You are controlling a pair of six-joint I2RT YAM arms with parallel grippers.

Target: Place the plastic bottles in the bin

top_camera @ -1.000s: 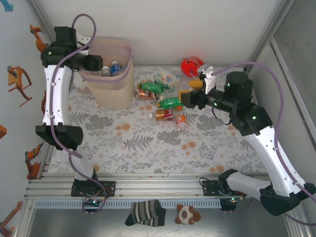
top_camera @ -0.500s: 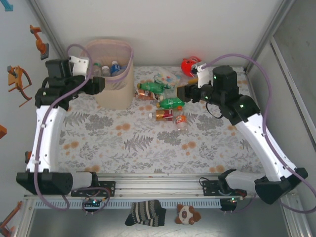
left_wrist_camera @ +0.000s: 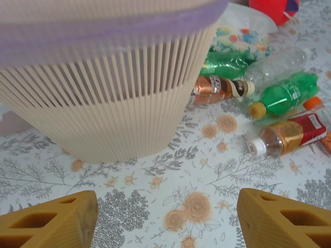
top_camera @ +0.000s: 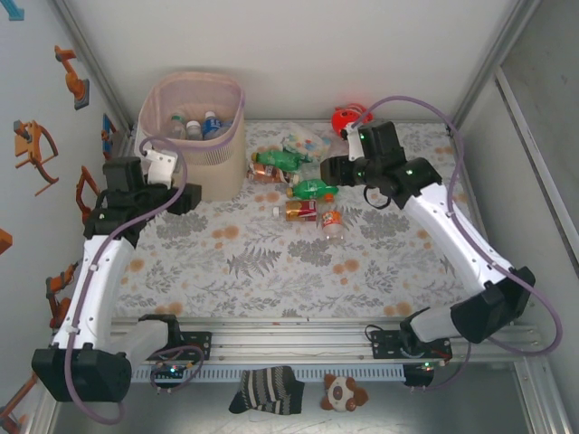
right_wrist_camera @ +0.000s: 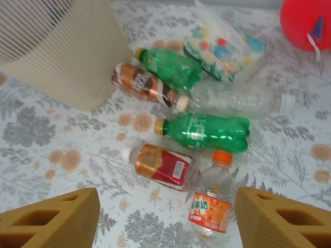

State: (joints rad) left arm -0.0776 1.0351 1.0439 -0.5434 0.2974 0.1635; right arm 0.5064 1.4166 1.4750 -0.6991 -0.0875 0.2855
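Left gripper (left_wrist_camera: 166,209), right gripper (right_wrist_camera: 166,211): jaws apart, seemingly empty.

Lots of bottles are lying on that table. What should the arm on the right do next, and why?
Probably lower the open right gripper onto the nearer yellow-capped green plastic bottle: it lies on its side, centred ahead of the empty jaws.

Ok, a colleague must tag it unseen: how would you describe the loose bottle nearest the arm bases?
Find the tall pink bin at the far left; loose bottles lie to its right. At their near edge, beside the red-labelled bottle, lies the clear bottle, the only one with an orange cap and orange label.
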